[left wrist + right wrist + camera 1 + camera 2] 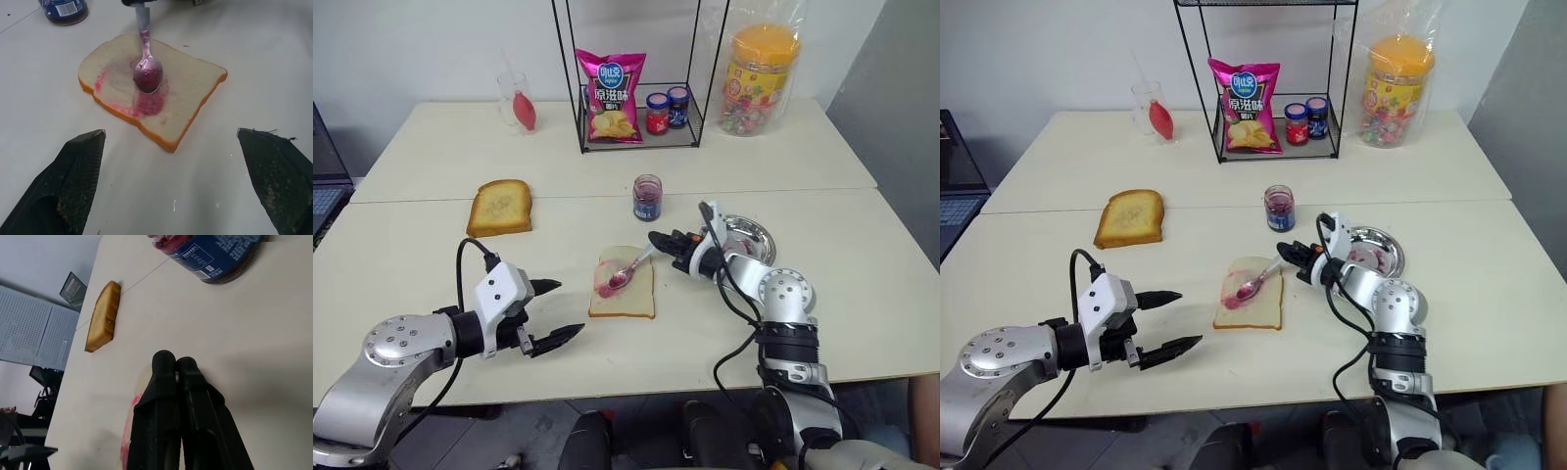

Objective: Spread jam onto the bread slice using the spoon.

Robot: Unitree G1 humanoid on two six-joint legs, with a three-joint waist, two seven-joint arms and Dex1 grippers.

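Bread slice (625, 284) lying flat near the middle of the surface (411, 255), pale, thin tan crust, pink smear across its face with a darker glossy patch of jam (149, 103); spoon (628, 270) resting bowl-down on that smear, bowl coated red, handle running far-right into the right pincer (658, 241), clamped together on it; left pincer (556, 311) spread apart, hovering just left of the slice, touching nothing; jam jar (647, 197) upright just beyond the slice; toasted slice (499, 207) well to the far left.

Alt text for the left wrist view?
A spoon with a jam-stained bowl rests on a white bread slice smeared with pink-red jam, between the left end effector's open fingers. A jar stands behind.
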